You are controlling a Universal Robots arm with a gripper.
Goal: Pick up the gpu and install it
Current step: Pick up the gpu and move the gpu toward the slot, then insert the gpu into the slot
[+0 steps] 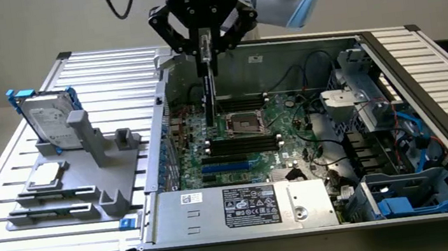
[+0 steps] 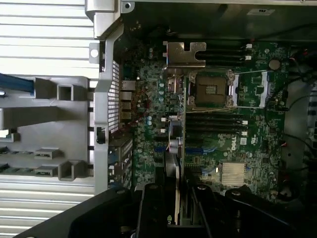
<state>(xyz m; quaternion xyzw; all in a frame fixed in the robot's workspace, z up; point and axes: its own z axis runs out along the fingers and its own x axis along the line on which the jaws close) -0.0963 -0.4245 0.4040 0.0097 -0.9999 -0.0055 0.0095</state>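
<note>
Holding the gpu by its top end in the end effector, fingers partway closed, one pressed on each face of the thin card. Hangs straight down from that grip, upright and edge-on in the exterior view, inside the open computer case. Reaches toward the motherboard on the case floor, just to the exterior view's left of the processor socket; cannot tell whether the lower end touches the board.

In the wrist view, appears as a narrow strip, the gpu, running away from the end effector, with a grey metal bracket at its far end and the same socket just beside it.

Farther along the case floor, between the card's lower end and the power supply: blue and black expansion slots.

Outside the case, on the exterior view's left: a grey holder resting on the slatted desk, carrying a hard drive upright in a blue frame and a small square silver processor chip lying flat, both well apart from the end effector.
</note>
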